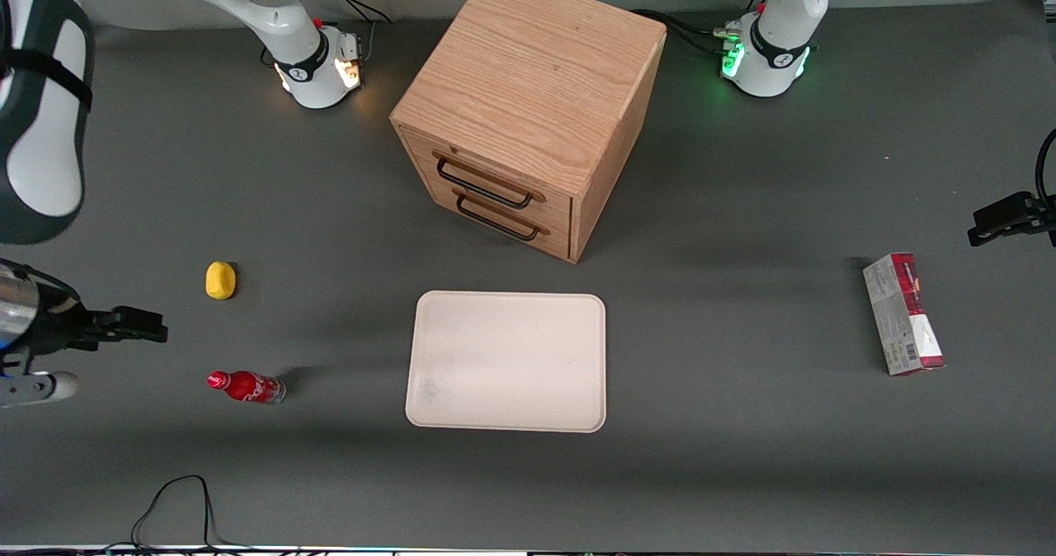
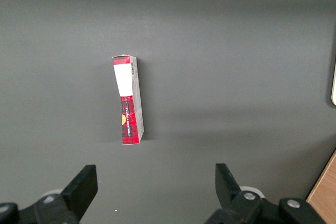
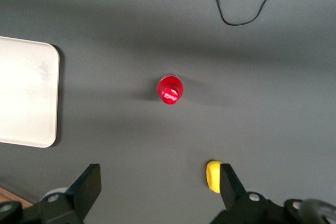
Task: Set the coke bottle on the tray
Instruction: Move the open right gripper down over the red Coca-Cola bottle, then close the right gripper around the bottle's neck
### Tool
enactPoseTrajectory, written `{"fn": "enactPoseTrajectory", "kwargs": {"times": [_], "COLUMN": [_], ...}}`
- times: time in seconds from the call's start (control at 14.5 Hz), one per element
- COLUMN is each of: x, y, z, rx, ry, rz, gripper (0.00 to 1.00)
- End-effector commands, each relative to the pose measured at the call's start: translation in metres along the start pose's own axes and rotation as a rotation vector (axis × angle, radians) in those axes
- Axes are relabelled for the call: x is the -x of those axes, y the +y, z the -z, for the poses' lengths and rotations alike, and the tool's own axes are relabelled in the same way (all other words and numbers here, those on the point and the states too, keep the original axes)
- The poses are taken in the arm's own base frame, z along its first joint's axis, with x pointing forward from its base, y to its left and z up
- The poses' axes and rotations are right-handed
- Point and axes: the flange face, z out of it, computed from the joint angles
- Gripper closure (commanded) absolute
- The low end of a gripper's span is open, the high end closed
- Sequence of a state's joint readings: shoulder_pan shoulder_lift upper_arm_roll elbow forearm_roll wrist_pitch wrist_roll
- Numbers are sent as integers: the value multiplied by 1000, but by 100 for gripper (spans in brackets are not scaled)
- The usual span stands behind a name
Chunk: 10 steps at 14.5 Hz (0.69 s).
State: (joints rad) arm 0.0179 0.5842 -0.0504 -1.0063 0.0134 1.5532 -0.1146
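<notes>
Hovering high over the desk (image 1: 742, 473) at the working arm's end, the pincer (image 3: 157, 190) has its fingers spread wide with nothing between them. Coke bottle (image 1: 246, 387) stands upright on the desk, seen cap-on from the wrist camera, clear of the pincer. Tray (image 1: 507, 361) sits flat mid-desk, well apart from the bottle. Clock-face in the front view: bottle at roughly 9 o'clock from the tray; yellow object (image 1: 220, 280) at 12 o'clock from the bottle, farther from the front camera; wooden drawer cabinet (image 1: 528, 110) at 12 o'clock from the tray; red-and-grey carton (image 1: 902, 314) at 3 o'clock, toward the parked arm's end.
</notes>
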Motion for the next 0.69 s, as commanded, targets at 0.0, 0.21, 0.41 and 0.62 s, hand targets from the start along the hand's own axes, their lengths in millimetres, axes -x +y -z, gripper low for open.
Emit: {"fn": "enactPoseTrajectory", "kwargs": {"times": [0.0, 0.21, 0.41, 0.62], "x": [-16, -25, -22, -19], "y": [1, -1, -3, 0], "z": [-28, -73, -109, -137], "rx": [-14, -13, -32, -32], "ry": [15, 39, 34, 34], "rz": [17, 18, 11, 4], "gripper": [0, 0, 0, 0]}}
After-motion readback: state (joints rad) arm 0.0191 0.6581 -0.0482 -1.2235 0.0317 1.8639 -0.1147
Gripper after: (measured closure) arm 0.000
